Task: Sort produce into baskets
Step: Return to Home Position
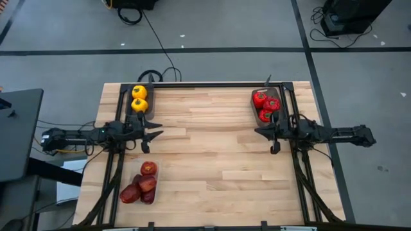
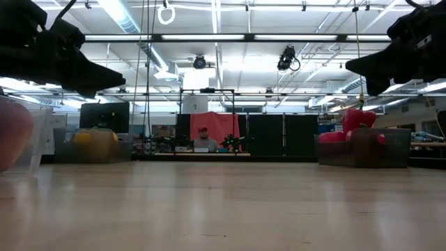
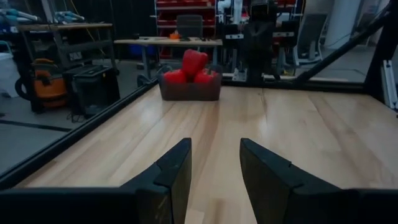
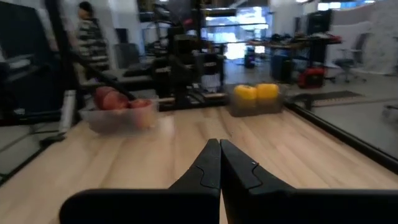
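Three baskets hold the produce. At the table's left edge the left gripper (image 3: pixel 214 149) hovers empty, its fingers partly spread. Beside it, two yellow peppers (image 1: pixel 139 99) sit in a grey tray (image 4: pixel 256 109), and maroon fruits (image 1: pixel 142 183) lie in the clear bin (image 4: pixel 118 120) nearer the front. Red peppers (image 1: pixel 266 106) fill the far-right tray (image 3: pixel 189 92) beside the right gripper (image 4: pixel 219 144), which is closed on nothing.

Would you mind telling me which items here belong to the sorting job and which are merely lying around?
Job: yellow peppers in a grey tray; red peppers in a second grey tray; maroon fruits in the clear bin; left tool, open; right tool, shut.
Lying about: floor cables; orange vacuum; black desk.
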